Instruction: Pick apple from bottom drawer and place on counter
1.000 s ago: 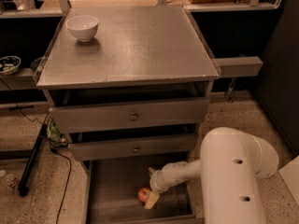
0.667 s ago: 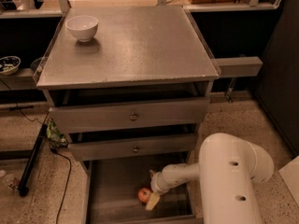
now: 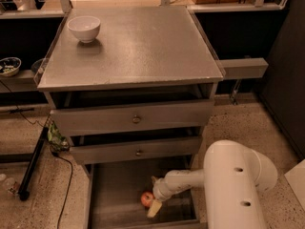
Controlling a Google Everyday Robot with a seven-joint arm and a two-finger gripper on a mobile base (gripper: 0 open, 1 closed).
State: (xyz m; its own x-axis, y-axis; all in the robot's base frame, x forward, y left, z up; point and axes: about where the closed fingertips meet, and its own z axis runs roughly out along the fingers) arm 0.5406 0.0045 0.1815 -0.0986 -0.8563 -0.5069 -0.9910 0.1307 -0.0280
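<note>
The small red-orange apple lies on the floor of the open bottom drawer, about midway across. My gripper reaches down into the drawer from the white arm at the lower right and sits right against the apple; one pale fingertip shows just right of and below the fruit. The grey counter is the flat top of the cabinet above.
A white bowl stands at the counter's back left corner. Two closed drawer fronts with small knobs sit above the open drawer. A dark stand leg and cable lie on the floor to the left. A patterned bowl rests on a left shelf.
The gripper has shifted very slightly around the apple; the apple stays in the same spot on the drawer floor.
</note>
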